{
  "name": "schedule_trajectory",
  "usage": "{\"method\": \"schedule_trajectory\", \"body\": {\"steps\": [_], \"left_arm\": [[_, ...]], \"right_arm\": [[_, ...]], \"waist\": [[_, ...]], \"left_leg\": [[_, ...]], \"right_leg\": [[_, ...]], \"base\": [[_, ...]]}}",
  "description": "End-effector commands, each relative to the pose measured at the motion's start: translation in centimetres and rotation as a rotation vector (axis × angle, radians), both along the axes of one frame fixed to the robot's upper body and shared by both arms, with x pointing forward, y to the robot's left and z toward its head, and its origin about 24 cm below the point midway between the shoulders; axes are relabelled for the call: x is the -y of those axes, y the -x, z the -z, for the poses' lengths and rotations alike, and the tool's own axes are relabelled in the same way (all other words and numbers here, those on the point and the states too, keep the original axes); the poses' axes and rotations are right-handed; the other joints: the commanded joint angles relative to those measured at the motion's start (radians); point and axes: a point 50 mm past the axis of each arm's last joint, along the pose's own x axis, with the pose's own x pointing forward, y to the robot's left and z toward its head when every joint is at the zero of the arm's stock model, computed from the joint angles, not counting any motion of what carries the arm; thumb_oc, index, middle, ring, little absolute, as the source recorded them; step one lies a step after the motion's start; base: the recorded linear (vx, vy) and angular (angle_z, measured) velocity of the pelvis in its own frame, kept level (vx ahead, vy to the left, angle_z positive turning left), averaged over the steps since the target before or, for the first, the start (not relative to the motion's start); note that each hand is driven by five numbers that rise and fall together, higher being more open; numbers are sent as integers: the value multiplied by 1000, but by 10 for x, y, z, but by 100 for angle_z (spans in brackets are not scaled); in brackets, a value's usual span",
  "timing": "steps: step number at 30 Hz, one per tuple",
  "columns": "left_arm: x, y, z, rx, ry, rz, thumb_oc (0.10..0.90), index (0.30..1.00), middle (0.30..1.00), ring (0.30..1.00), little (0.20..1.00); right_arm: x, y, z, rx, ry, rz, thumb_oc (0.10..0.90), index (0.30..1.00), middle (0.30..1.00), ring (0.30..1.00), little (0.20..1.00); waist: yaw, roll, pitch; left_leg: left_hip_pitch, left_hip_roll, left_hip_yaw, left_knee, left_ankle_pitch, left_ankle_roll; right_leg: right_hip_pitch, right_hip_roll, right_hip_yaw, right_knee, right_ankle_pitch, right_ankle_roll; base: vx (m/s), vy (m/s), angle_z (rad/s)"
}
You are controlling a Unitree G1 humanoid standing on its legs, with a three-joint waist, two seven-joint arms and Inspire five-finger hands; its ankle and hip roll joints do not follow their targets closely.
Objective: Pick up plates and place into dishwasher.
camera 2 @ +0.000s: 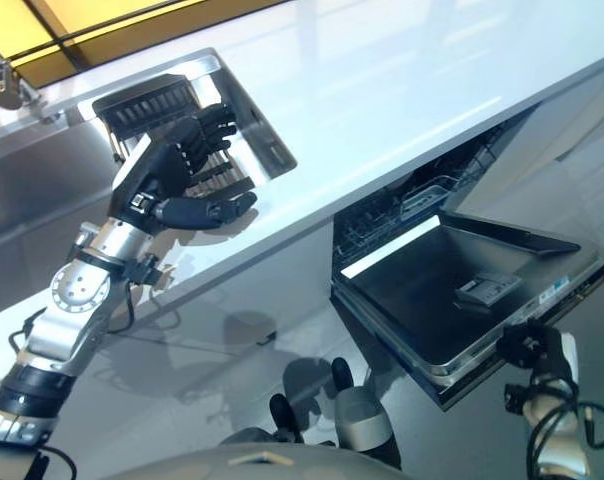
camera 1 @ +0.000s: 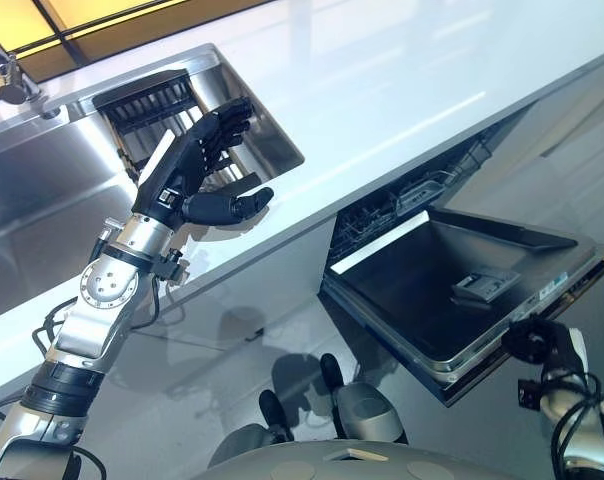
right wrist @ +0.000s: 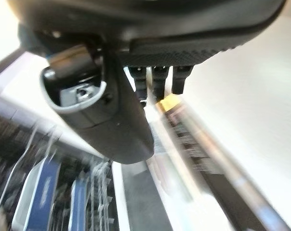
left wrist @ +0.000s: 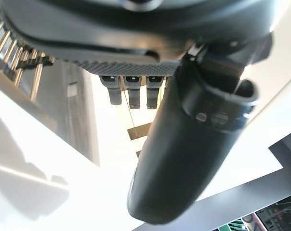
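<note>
My left hand hovers over the white counter at the sink's right edge, just in front of the dark dish rack. Its fingers are straight, its thumb sticks out, and it holds nothing; the left wrist view shows the same bare thumb. A pale strip shows behind the hand, and I cannot tell whether it is a plate. My right hand hangs low beside the open dishwasher door. In the right wrist view its thumb and fingers are closed with nothing between them.
The steel sink has a faucet at the far left. The white counter runs across above the dishwasher, whose wire rack shows inside. The lowered door juts out into the floor space.
</note>
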Motion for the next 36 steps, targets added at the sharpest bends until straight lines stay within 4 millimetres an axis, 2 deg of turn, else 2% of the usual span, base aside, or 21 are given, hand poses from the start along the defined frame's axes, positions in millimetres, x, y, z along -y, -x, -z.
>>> {"method": "schedule_trajectory", "body": {"steps": [1,5,6,9,12,13,16,19,20,21,23,31,36], "left_arm": [[-6,1,-34,210,47,-28,800,900,900,900,900],[-8,0,-34,207,50,-32,800,900,900,900,900],[-8,-1,-34,206,49,-30,800,900,900,900,900],[-4,-2,-36,204,45,-26,800,900,900,900,900],[-1,-4,-37,199,47,-14,800,900,900,900,900],[0,-5,-38,194,48,-2,800,900,900,900,900],[3,-7,-40,187,45,20,800,900,900,900,900],[4,-8,-41,186,44,27,800,900,900,900,900],[5,-11,-46,185,49,39,800,900,900,900,900],[6,-12,-48,184,50,44,800,900,900,900,900],[8,-13,-48,182,47,51,800,900,900,900,900],[10,-12,-49,163,36,75,800,900,900,900,900],[11,-9,-49,162,29,91,800,900,900,900,900]], "right_arm": [[38,5,-45,273,157,176,800,900,900,900,900],[38,19,-34,326,99,281,800,900,900,900,900],[36,28,-24,326,58,331,800,900,900,900,900],[30,37,-8,368,-47,408,800,900,900,900,900],[20,41,12,476,-273,479,800,900,900,900,900],[14,42,23,561,-411,495,800,900,900,900,900],[4,36,33,742,-650,464,800,900,900,900,900],[2,35,37,792,-711,456,800,900,900,900,900],[-5,34,46,853,-850,422,800,900,900,900,900],[-8,34,49,855,-903,407,800,900,900,900,900],[-12,33,54,861,-973,395,800,900,900,900,900],[-14,29,57,868,-1069,373,800,900,900,900,900],[-17,19,56,843,-1103,336,800,900,900,900,900]], "waist": [[-33,14,-79],[-39,14,-83],[-39,15,-88],[-40,17,-91],[-33,22,-92],[-25,27,-94],[-10,37,-98],[-5,41,-100],[8,48,-109],[15,50,-114],[24,49,-119],[54,52,-126],[71,54,-127]], "left_leg": [[-7,11,30,84,-145,18],[-11,9,33,87,-148,20],[-17,8,35,87,-145,21],[-24,5,33,91,-148,26],[-29,3,26,95,-150,29],[-30,2,20,95,-150,29],[-33,0,6,93,-149,28],[-33,0,1,94,-148,27],[-35,-1,-10,95,-148,25],[-36,-1,-16,96,-147,23],[-38,-1,-24,98,-146,21],[-42,0,-51,100,-138,16],[-41,-1,-67,99,-137,15]], "right_leg": [[-39,58,-36,128,-126,87],[-44,57,-34,126,-121,91],[-52,56,-33,123,-113,90],[-56,54,-33,120,-110,90],[-59,51,-36,116,-106,89],[-56,50,-37,112,-106,87],[-53,50,-39,107,-106,83],[-51,50,-40,107,-107,82],[-47,49,-43,105,-111,81],[-45,49,-44,104,-112,80],[-41,50,-47,102,-114,77],[-29,55,-59,100,-119,66],[-19,55,-64,97,-123,61]], "base": [[1,-4,-21],[12,3,-13],[-3,-6,-7],[0,-7,-9],[3,-10,-6],[0,0,0],[2,-10,0],[0,0,0],[14,-39,2],[13,-38,3],[8,-37,12],[-2,-38,10],[-1,-21,8]]}}
